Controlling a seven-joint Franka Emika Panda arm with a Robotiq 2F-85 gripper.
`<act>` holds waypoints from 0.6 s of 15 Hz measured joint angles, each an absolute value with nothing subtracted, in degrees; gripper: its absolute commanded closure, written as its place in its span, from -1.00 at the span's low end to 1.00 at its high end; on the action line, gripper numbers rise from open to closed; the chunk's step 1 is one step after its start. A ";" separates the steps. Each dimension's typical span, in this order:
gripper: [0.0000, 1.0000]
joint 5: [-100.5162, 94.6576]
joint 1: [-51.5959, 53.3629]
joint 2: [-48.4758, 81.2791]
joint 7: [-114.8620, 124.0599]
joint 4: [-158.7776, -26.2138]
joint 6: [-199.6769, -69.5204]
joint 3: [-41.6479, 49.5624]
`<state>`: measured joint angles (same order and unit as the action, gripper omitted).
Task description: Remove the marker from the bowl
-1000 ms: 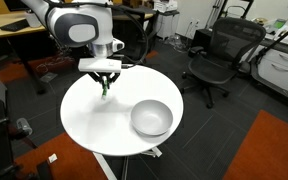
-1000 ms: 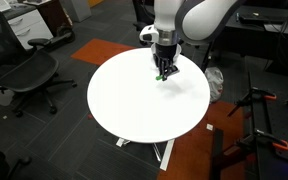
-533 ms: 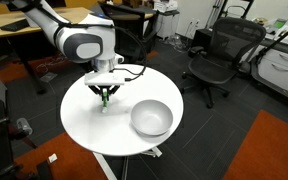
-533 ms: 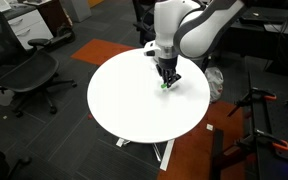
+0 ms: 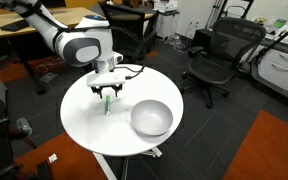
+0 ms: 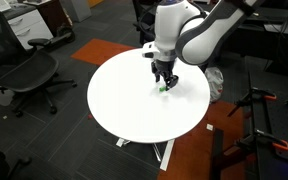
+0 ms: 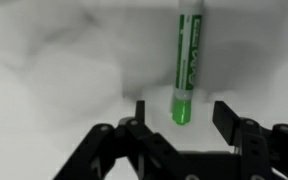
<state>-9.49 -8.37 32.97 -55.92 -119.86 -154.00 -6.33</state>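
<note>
Green with a whitish part, the marker (image 7: 187,62) was seen in the wrist view lying flat on the white worktop (image 7: 54,60), its green end pointed toward the tool (image 7: 181,118) and its whitish end pointed away. That green end lay in the gap between the two black fingers (image 7: 227,118), which were spread wide apart on either side and were not touching it; nothing was gripped.

In both exterior views the marker (image 5: 107,105) (image 6: 163,88) was found directly beneath the lowered tool (image 5: 107,97) (image 6: 164,82), resting on the round worktop (image 5: 89,128) (image 6: 134,112) and outside the bowl. In an exterior view the white bowl (image 5: 151,118) stood upright on the right part of the worktop, and the marker was placed to its left, near it but clearly apart from its rim. Nothing could be made out inside the bowl.

The white arm (image 5: 79,48) (image 6: 189,30) was bent over the far part of the worktop, with the tool pointed straight down.

Around the worktop, a black office chair (image 5: 219,55) was seen on the dark floor to the far right in an exterior view, and an orange patch of carpet (image 5: 269,150) lay to the near right. Another black chair (image 6: 29,75) was seen to the left in an exterior view.
</note>
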 measured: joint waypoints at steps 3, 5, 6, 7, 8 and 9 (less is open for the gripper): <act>-1.00 -11.73 -6.74 28.71 -53.29 -123.32 -158.25 -5.15; -1.00 -12.39 -5.95 24.02 -51.41 -126.24 -158.68 -4.92; -1.00 -12.40 -5.73 21.43 -50.80 -127.75 -158.67 -4.92; -1.00 -12.38 -5.54 18.78 -50.03 -129.29 -158.66 -4.95; -1.00 -12.09 -5.49 16.10 -49.59 -130.83 -158.47 -5.10; -1.00 -11.58 -5.49 13.55 -49.30 -132.30 -158.40 -5.24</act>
